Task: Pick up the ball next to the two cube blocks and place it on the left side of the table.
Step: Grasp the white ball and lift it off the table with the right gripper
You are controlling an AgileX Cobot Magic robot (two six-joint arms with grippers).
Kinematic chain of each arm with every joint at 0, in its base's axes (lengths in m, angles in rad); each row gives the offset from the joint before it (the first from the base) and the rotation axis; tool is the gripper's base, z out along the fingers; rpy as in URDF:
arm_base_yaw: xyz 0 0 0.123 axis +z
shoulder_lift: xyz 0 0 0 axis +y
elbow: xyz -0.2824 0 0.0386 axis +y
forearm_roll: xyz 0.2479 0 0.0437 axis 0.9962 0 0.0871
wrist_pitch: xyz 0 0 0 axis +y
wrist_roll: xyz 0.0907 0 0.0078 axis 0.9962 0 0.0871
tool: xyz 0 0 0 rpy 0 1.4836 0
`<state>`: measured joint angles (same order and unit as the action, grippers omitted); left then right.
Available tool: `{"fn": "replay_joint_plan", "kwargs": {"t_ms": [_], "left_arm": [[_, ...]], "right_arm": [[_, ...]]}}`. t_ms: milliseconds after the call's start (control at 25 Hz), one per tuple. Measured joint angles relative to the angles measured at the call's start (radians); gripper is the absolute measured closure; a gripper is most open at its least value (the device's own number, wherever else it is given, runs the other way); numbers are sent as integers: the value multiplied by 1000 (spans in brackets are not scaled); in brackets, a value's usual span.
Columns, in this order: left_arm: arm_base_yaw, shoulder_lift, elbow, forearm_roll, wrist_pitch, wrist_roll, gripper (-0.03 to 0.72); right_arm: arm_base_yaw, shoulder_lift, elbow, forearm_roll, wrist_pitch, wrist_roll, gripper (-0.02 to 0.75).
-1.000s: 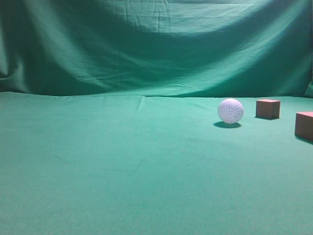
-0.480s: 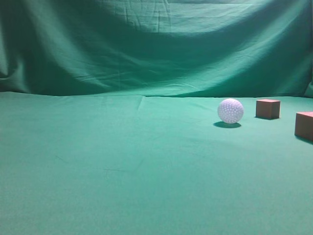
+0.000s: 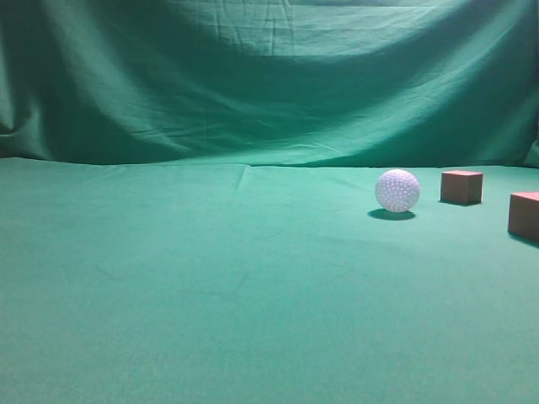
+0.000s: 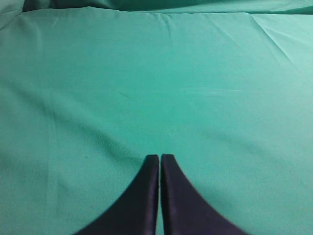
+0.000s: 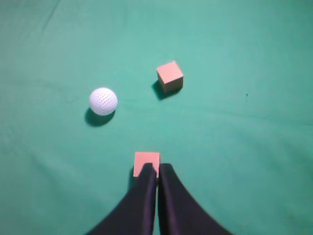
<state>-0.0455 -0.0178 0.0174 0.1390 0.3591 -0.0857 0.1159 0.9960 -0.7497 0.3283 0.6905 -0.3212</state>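
Plain dimpled ball (image 3: 397, 190) beside seemingly unlabelled cube blocks (image 3: 461, 187).

Left claw (image 4: 160, 157), right claw (image 5: 157, 167) closed.

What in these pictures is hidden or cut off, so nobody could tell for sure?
- Nearer reddish-brown wooden cube: exterior view's right edge cuts it off.
- Same cube in the right wrist view: the shut right gripper covers its near side.
- Both arms: absent from the exterior view.
- White dimpled ball: absent from the left wrist view; the shut left gripper sees only green cloth table.
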Motion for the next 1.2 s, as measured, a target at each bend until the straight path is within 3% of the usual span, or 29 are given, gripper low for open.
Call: {"fn": "replay_joint_plan", "kwargs": {"t_ms": [320,480,520,560,800,920,1080,1200], "left_arm": [[0,0,0,0,0,0,688],[0,0,0,0,0,0,688],[0,0,0,0,0,0,688],[0,0,0,0,0,0,688],[0,0,0,0,0,0,688],[0,0,0,0,0,0,688],[0,0,0,0,0,0,688],[0,0,0,0,0,0,688]], "right_arm": [[191,399,-239,-36,33,-14,738],[214,583,-335,-31,31,-19,738],[214,627,-358,-28,33,-40,689],[214,661,-377,-24,35,-72,689],[214,849,-486,108,61,-265,267],[214,916,-530,127,61,-284,150],[214,987,-573,132,57,-291,164],[214,1014,-584,132,45,-295,326]]}}
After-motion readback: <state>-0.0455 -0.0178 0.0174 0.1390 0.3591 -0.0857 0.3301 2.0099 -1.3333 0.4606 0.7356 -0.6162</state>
